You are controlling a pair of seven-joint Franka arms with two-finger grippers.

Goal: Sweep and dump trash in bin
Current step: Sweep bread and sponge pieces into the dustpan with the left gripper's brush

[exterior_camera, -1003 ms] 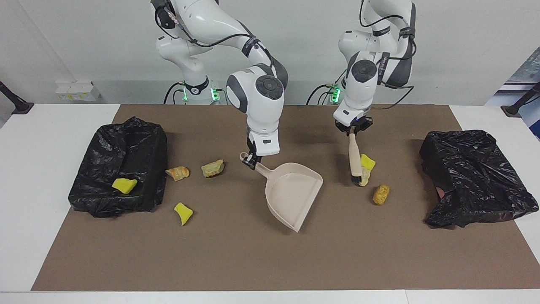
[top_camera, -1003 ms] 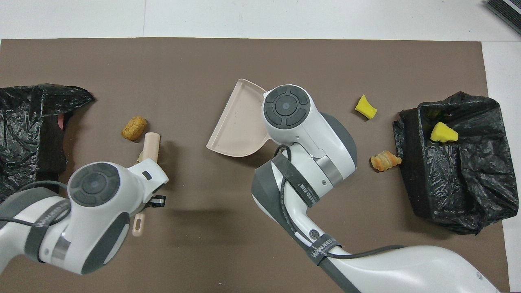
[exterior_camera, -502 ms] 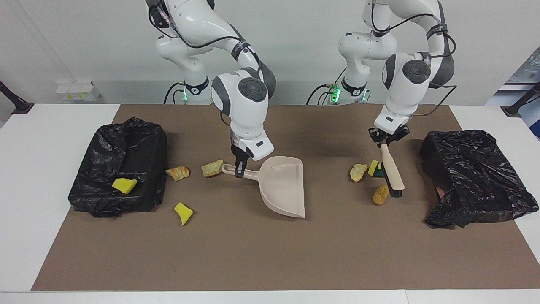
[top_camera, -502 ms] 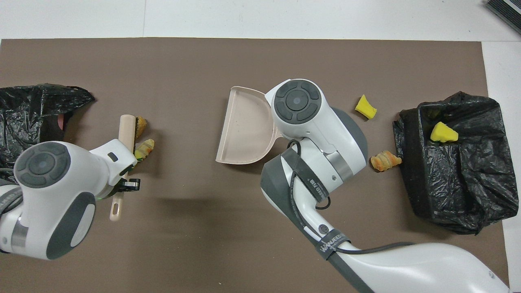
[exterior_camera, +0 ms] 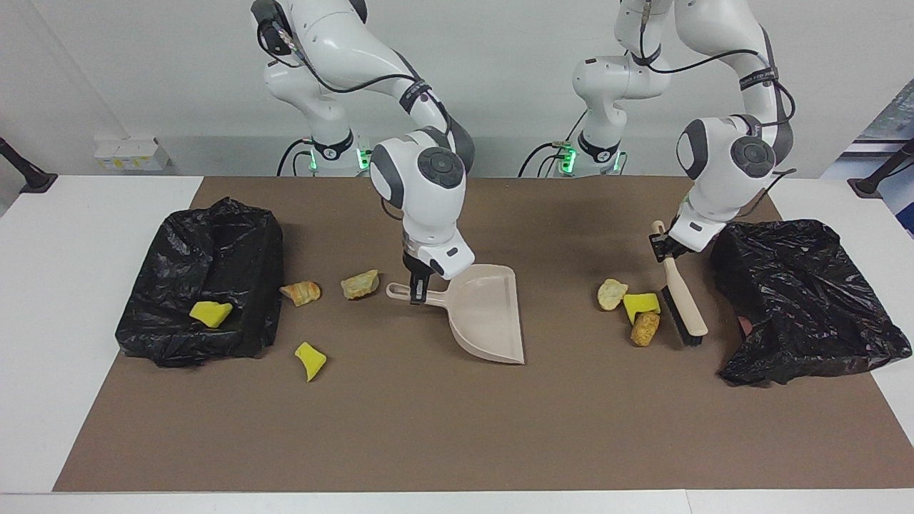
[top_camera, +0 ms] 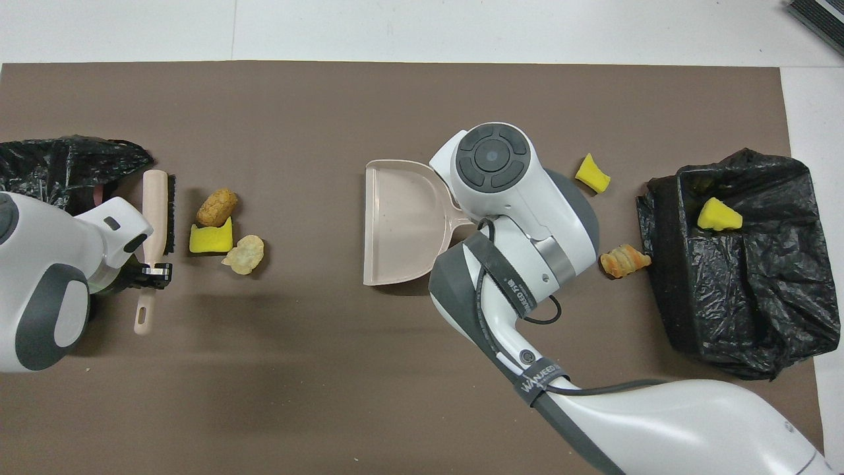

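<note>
Your left gripper (exterior_camera: pixel 670 246), clamped on the brush (exterior_camera: pixel 684 307), has swung beside 3 trash lumps (exterior_camera: pixel 634 308); right gripper (exterior_camera: pixel 420 284), gripping the dustpan (exterior_camera: pixel 485 314), has squared its mouth toward them, so sweep next.

One camera sits high across the white tabletop (exterior_camera: pixel 43 300), facing the two arms' bases and taking in the whole brown rectangular mat (exterior_camera: pixel 457 428) edge to edge. The other hangs above the arms' end, looking steeply down and closer. Both share the mat, half a turn apart.
</note>
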